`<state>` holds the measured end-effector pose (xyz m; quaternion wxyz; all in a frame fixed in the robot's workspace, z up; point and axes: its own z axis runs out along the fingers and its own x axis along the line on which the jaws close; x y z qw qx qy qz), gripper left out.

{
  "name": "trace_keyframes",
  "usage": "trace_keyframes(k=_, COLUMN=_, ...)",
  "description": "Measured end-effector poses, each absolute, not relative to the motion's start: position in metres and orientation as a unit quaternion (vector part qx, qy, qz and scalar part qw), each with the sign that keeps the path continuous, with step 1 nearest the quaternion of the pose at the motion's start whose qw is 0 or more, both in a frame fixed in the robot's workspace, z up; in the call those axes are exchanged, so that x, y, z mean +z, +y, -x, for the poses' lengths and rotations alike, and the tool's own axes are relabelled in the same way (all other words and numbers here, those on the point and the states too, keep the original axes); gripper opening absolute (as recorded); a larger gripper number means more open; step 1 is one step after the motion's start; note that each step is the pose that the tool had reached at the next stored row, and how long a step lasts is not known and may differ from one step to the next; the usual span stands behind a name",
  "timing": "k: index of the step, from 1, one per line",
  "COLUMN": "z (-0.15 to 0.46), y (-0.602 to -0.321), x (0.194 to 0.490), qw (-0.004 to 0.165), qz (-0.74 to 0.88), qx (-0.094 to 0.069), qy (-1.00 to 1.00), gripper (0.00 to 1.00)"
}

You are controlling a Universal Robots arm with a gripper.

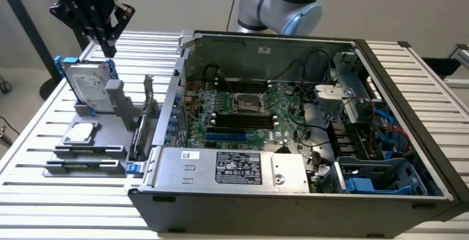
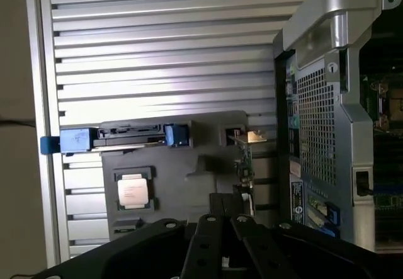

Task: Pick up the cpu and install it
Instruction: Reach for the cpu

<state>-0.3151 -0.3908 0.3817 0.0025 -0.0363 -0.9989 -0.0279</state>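
Observation:
The cpu [image 1: 81, 132] is a small square chip with a silver top, lying flat in a recess of the grey holder [image 1: 88, 157] on the table at the exterior view's left. In the wrist view the cpu [image 2: 133, 189] lies on the same holder [image 2: 189, 172]. My gripper [image 1: 110, 49] hangs high above the table, beyond the holder and well apart from the chip. Its black fingers [image 2: 211, 235] meet at the tips with nothing between them. The gripper [image 2: 223, 219] is shut. The motherboard's socket [image 1: 249, 104] lies open inside the computer case [image 1: 293, 201].
A silver hard drive [image 1: 89, 89] with a blue bracket stands upright in the holder, between the gripper and the chip; its top edge [image 2: 116, 139] shows from the wrist. A card [image 1: 149, 100] stands beside the case wall. The slatted table [image 1: 44, 124] surrounds everything.

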Motion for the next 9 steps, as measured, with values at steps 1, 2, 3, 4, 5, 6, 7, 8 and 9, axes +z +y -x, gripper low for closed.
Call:
trace_keyframes(k=1, z=0.320, y=-0.391, x=0.381, qw=0.003, qz=0.036, qx=-0.027, qy=-0.999, gripper=0.11)
trace_keyframes(k=2, z=0.324, y=-0.391, x=0.381, qw=0.003, qz=0.036, qx=-0.026, qy=-0.999, gripper=0.11)
trace_keyframes(k=3, z=0.329, y=-0.390, x=0.381, qw=0.004, qz=0.036, qx=-0.025, qy=-0.999, gripper=0.11)
trace_keyframes(k=4, z=0.333, y=-0.390, x=0.380, qw=0.004, qz=0.036, qx=-0.023, qy=-0.999, gripper=0.11)
trace_keyframes(k=5, z=0.338, y=-0.390, x=0.380, qw=0.004, qz=0.036, qx=-0.022, qy=-0.999, gripper=0.11)
trace_keyframes(k=6, z=0.342, y=-0.390, x=0.380, qw=0.005, qz=0.036, qx=-0.021, qy=-0.999, gripper=0.11)
trace_keyframes(k=7, z=0.347, y=-0.390, x=0.380, qw=0.005, qz=0.036, qx=-0.020, qy=-0.999, gripper=0.11)
trace_keyframes(k=8, z=0.352, y=-0.390, x=0.379, qw=0.006, qz=0.036, qx=-0.019, qy=-0.999, gripper=0.11)
trace_keyframes(k=9, z=0.356, y=-0.390, x=0.379, qw=0.006, qz=0.036, qx=-0.018, qy=-0.999, gripper=0.11)
